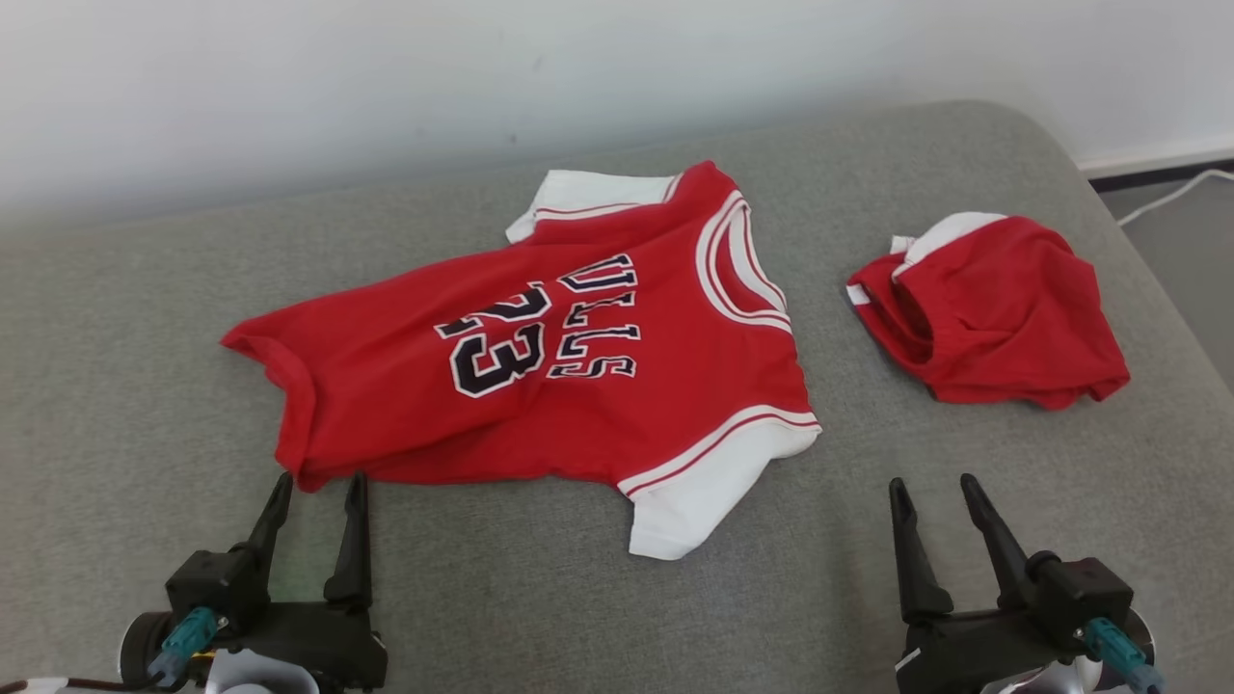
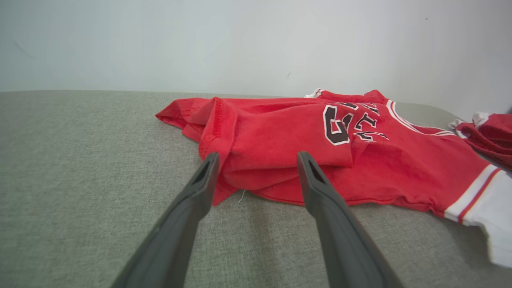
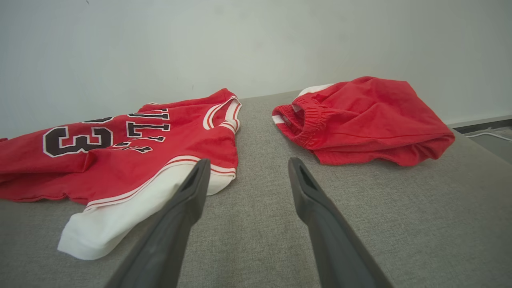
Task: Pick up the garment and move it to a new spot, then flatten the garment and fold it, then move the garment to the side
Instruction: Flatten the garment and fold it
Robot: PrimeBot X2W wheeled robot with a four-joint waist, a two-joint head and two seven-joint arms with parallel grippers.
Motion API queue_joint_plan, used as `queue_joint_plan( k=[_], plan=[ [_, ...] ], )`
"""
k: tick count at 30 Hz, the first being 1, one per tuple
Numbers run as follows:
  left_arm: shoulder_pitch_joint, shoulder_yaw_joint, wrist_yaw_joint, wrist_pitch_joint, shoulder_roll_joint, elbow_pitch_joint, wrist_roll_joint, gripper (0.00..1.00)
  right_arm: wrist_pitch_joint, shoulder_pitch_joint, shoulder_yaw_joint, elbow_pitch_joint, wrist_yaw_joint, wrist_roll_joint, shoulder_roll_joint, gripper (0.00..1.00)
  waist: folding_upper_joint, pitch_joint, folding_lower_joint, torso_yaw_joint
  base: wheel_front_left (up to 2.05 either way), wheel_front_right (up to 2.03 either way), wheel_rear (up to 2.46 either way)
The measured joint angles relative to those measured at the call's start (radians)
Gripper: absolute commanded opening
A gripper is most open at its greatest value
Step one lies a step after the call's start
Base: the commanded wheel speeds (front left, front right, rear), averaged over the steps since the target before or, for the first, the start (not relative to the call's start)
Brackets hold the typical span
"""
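Red "BULLS 23" jersey [image 1: 540,357], white sleeves, rumpled, lying sideways

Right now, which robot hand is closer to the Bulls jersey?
Left. The left hand, open, has its fingertips at the hem corner of the jersey. The right hand, open too, is apart from it, past the white sleeve.

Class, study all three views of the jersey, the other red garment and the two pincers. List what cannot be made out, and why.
Jersey underside: all views, hidden by its own cloth.
Jersey number: left wrist view, partly covered by a fold.
Second red garment: bunched, so its shape is hidden; left wrist view cuts it at the right edge.
Left pincer touching the hem or not: head view, too close to tell.
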Motion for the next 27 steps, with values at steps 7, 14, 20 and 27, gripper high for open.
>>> queue_joint_plan(
  k=[7,14,20,27],
  plan=[
    [-0.042,0.055,0.002,0.0,0.0,0.074,0.025,1.0,0.0,-0.02,-0.011,0.001,0.0,0.008,-0.001,1.0,0.0,0.043,0.0001,-0.036,0.0,0.0,0.0],
    [-0.049,0.092,0.011,0.0,0.0,0.08,0.043,1.0,0.0,-0.032,-0.017,-0.002,0.0,0.013,0.003,1.0,0.0,0.072,0.0001,-0.052,0.0,0.0,0.0],
    [-0.045,0.124,0.028,0.0,0.0,0.067,0.047,1.0,0.0,-0.035,-0.021,-0.001,0.0,0.015,0.006,1.0,0.0,0.079,0.0001,-0.05,0.0,0.0,0.0],
    [-0.04,0.147,0.019,0.0,0.0,0.065,0.05,1.0,0.0,-0.039,-0.021,0.0,0.0,0.02,0.007,1.0,0.0,0.087,0.0,-0.047,0.0,0.0,0.0]
  ],
)
